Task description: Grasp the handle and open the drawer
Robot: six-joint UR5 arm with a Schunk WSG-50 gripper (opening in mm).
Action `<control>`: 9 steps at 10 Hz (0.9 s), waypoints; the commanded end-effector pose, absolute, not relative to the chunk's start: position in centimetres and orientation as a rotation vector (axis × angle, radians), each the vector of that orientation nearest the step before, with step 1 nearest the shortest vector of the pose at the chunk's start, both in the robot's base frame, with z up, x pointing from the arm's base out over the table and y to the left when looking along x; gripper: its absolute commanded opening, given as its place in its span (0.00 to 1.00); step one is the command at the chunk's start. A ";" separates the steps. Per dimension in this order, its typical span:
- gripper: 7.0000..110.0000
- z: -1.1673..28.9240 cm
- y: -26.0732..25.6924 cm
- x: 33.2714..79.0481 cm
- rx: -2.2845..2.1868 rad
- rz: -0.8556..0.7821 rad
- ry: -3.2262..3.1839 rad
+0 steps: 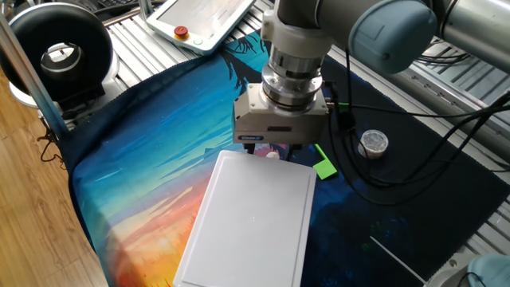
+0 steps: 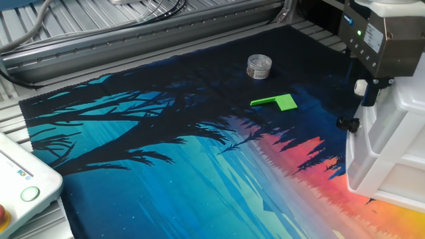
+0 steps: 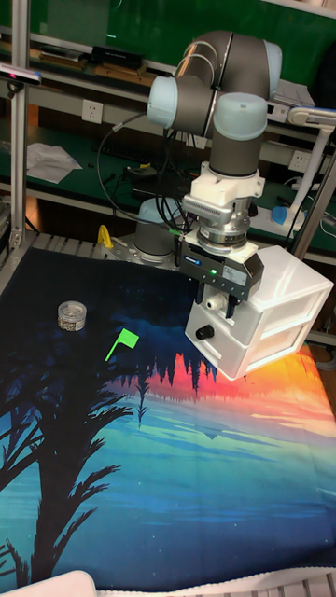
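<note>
Jaws of the gripper [image 3: 218,306] point down at the upper front edge of the white box [image 3: 266,312], and I cannot tell if they are apart or together, because the gripper body hides them in two views. In the other fixed view, one finger [image 2: 367,93] hangs close to the front of the box, with a small white rounded handle [image 2: 360,86] just beside it. Lower on the same front sits a small black knob [image 3: 204,332].

The drawer [image 2: 392,147] is shut in the white box, and I cannot see inside it. From above, the box top [image 1: 253,217] is flat and bare.

On the painted cloth [image 3: 140,466] that covers the surface, a green plastic piece [image 3: 120,341] lies near the box, and a round clear jar [image 3: 70,315] stands farther away.
</note>
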State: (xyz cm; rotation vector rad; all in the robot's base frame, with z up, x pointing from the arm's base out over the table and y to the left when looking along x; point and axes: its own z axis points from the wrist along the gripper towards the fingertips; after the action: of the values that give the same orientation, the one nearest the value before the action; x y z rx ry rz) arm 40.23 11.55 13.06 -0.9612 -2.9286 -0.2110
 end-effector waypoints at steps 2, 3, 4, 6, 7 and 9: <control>0.36 13.1 11.7 40.2 -0.995 -0.230 -2.912; 0.36 13.1 11.7 40.2 -1.012 -0.230 -2.904; 0.36 13.1 11.7 40.0 -1.034 -0.226 -2.885; 0.00 13.1 11.5 39.7 -1.045 -0.209 -2.866; 0.00 13.1 11.5 39.7 -1.045 -0.209 -2.866; 0.00 13.1 11.3 39.7 -1.046 -0.203 -2.868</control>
State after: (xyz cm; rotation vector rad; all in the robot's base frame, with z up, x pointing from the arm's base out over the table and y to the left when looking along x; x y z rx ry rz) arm 39.71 11.22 12.90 -1.0340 -2.8804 -0.1925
